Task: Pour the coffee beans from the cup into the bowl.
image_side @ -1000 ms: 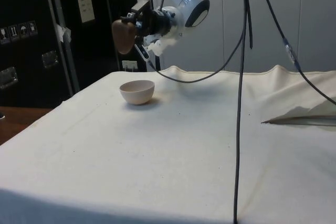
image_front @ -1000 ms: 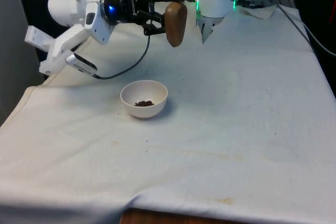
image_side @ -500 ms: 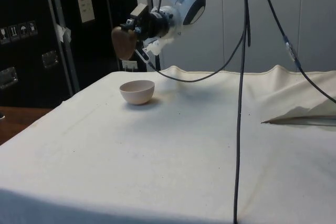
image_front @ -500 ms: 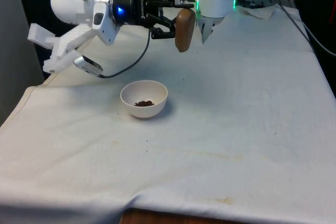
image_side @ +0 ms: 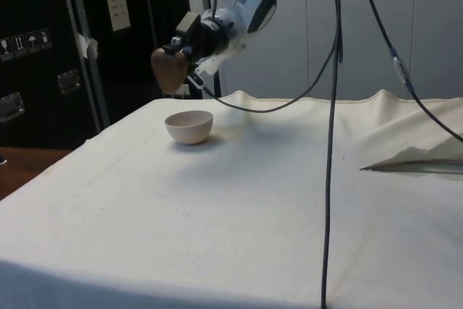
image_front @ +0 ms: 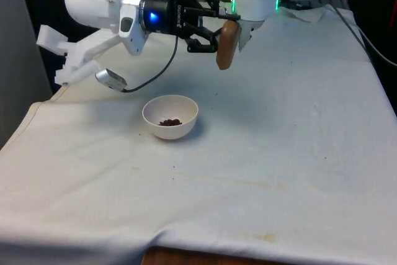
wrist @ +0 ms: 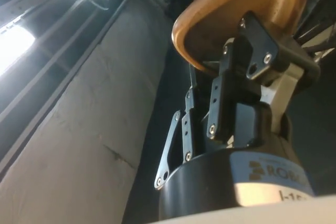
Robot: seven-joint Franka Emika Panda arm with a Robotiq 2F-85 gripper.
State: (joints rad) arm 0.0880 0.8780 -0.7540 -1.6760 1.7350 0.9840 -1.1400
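A brown cup (image_front: pixel 227 44) hangs in the air with my gripper (image_front: pixel 214 34) shut on it. The arm lies nearly level and the cup stands roughly on end, above the cloth and to the front view's right of the bowl. From the side the cup (image_side: pixel 170 71) is above and a little nearer than the bowl (image_side: pixel 189 127). The white bowl (image_front: pixel 170 116) rests on the cloth with a small heap of dark coffee beans (image_front: pixel 169 121) inside. In the wrist view one black finger (wrist: pixel 236 85) presses on the cup's wall (wrist: pixel 231 9).
A black cable (image_front: pixel 155 74) droops from the arm towards the cloth behind the bowl. Another dark cable (image_side: pixel 331 135) hangs down in the side view. A fold of cloth (image_side: pixel 412 166) lies raised at the table's side.
The arm has carried the cup towards the front view's right and slightly lower, away from above the bowl. The bowl and its beans have stayed put.
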